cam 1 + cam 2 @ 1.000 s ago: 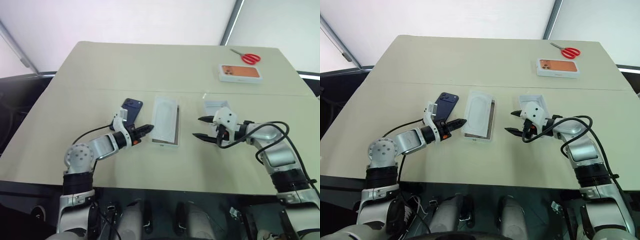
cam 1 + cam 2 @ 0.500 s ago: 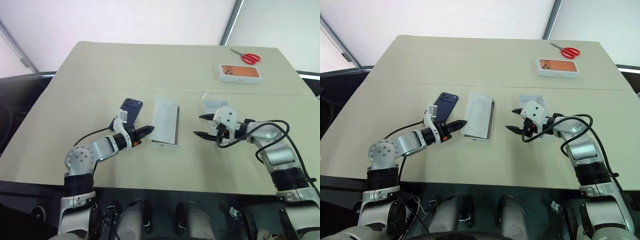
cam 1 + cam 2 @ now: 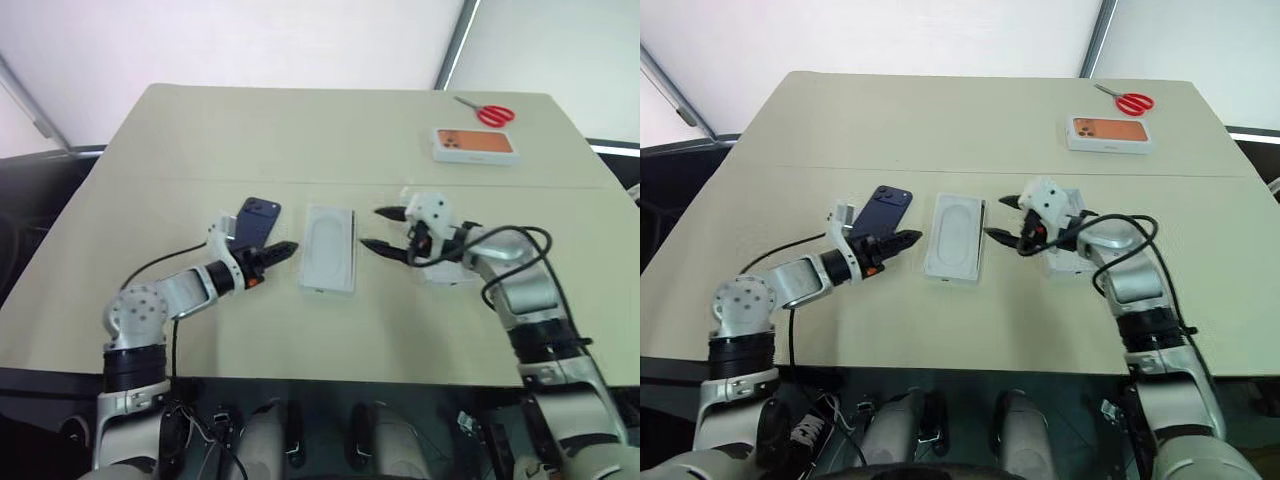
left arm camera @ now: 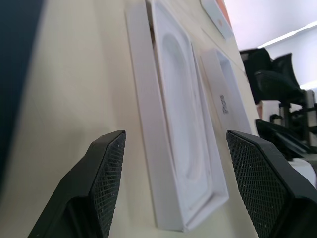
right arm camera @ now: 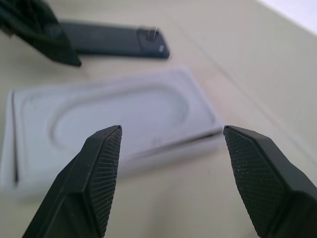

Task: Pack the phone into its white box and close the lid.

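Both arms are built from silver-grey metallic segments with rounded joint housings — a large disc-shaped one, ringed with small screws, is seen at the left elbow. Each wrist carries a white angular block. The left gripper [image 3: 284, 249] and right gripper [image 3: 372, 228] end in two black tapered fingers; their inner pads [image 4: 110, 174] are covered in a fine cross-hatched texture. An orange-red band is seen behind the left fingers. Black cables are looped loosely along both forearms — more thickly on the right.

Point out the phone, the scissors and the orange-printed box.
phone [image 3: 883, 206], right eye view, middle of its back.
scissors [image 3: 1133, 102], right eye view, red handles.
orange-printed box [image 3: 1110, 131], right eye view, top face.
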Controlling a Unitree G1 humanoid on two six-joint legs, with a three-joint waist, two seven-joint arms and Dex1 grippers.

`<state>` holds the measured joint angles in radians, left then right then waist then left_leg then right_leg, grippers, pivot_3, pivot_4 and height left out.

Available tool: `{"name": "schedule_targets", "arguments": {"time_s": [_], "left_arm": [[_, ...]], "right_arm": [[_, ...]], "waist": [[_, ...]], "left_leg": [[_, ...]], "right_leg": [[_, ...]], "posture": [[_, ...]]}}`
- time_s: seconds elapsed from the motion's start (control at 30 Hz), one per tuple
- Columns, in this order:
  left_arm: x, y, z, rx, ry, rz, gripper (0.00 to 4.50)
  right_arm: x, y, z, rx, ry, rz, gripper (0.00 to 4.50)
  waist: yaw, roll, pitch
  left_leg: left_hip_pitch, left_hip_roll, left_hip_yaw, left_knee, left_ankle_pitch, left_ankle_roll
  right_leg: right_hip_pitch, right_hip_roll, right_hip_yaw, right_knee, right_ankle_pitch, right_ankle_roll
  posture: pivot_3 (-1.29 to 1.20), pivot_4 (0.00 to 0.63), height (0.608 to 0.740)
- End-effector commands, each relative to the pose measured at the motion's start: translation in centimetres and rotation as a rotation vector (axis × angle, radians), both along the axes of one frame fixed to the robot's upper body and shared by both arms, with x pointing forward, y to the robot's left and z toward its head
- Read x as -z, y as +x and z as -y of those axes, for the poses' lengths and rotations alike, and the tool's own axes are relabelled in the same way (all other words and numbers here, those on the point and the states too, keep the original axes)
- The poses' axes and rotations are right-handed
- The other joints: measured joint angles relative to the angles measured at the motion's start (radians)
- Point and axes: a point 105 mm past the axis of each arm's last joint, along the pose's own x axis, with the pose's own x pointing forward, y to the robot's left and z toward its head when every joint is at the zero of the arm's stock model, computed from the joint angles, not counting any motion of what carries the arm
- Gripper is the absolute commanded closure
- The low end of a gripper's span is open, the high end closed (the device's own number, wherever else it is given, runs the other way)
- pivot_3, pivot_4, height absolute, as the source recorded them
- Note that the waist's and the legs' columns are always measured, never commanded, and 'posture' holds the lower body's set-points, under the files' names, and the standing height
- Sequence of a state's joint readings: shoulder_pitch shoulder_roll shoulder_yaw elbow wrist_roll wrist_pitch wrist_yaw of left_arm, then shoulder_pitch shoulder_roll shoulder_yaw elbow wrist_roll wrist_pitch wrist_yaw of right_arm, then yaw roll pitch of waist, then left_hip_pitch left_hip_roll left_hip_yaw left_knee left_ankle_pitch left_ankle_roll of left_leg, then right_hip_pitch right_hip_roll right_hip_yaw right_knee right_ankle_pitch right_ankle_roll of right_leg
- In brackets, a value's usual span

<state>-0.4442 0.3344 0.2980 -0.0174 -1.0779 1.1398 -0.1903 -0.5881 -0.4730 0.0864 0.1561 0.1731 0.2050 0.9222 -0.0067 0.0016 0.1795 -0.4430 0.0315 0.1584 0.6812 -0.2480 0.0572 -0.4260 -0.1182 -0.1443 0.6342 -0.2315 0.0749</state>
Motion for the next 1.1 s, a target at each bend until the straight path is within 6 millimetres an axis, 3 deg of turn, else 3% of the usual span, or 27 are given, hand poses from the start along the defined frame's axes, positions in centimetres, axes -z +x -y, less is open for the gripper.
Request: {"name": "schedule_targets", "arguments": {"time_s": [0.03,0.17,0.2,0.47,0.73,0.93,1.1], "left_arm": [[-2.5,0.6,-1.0,-0.049,0.062,0.171,1.06],[-3.0,0.8,-2.3,-0.089,0.102,0.225,1.06],[-3.0,0.9,-2.7,-0.103,0.13,0.24,1.06],[-2.3,0.6,-3.5,-0.138,0.177,0.263,1.06],[-2.0,0.4,-3.1,-0.157,0.155,0.255,1.06],[-2.3,0.8,-3.4,-0.177,0.141,0.263,1.06],[-2.3,1.0,-3.2,-0.171,0.149,0.267,1.06]], "right_arm": [[0.0,0.6,-1.7,0.005,-0.03,0.032,2.34],[1.8,2.4,-2.8,0.084,-0.121,0.036,4.38],[1.8,2.7,-3.2,0.093,-0.122,0.038,4.48],[1.7,3.7,-6.0,0.111,-0.103,0.05,4.48],[4.2,3.9,-4.8,0.12,-0.299,0.064,4.48],[3.8,3.4,-4.8,0.097,-0.312,0.07,4.48],[3.3,2.4,-6.0,0.039,-0.242,0.032,4.48]], "waist": [[-0.001,0.0,0.0],[-0.005,0.0,0.0],[-0.007,0.0,0.0],[-0.011,0.0,0.0],[-0.009,0.0,0.0],[-0.008,0.0,0.0],[-0.01,0.0,0.0]], "left_leg": [[0.0,0.0,0.0,0.0,0.0,0.0],[0.0,-0.001,0.001,0.0,0.0,0.0],[0.0,-0.001,0.001,0.0,0.0,0.0],[0.0,-0.001,0.001,-0.002,0.001,-0.001],[0.0,-0.001,0.001,-0.002,0.0,-0.001],[0.0,-0.001,0.001,-0.002,0.001,-0.001],[0.0,-0.001,0.001,-0.003,0.001,-0.001]], "right_leg": [[0.0,0.0,0.0,0.0,0.0,0.0],[0.0,0.0,0.0,0.0,0.0,0.0],[0.0,0.0,0.0,0.0,0.0,0.0],[-0.002,0.0,0.0,0.0,0.0,0.0],[-0.002,0.0,0.0,0.0,0.0,0.0],[-0.001,0.0,0.0,0.0,0.0,0.0],[-0.002,0.0,0.0,0.0,0.0,0.0]], "posture": [[0.0,0.15,0.738],[0.0,0.15,0.738],[0.0,0.15,0.738],[0.0,0.15,0.738],[0.0,0.15,0.738],[0.0,0.15,0.738],[0.0,0.15,0.738]]}}
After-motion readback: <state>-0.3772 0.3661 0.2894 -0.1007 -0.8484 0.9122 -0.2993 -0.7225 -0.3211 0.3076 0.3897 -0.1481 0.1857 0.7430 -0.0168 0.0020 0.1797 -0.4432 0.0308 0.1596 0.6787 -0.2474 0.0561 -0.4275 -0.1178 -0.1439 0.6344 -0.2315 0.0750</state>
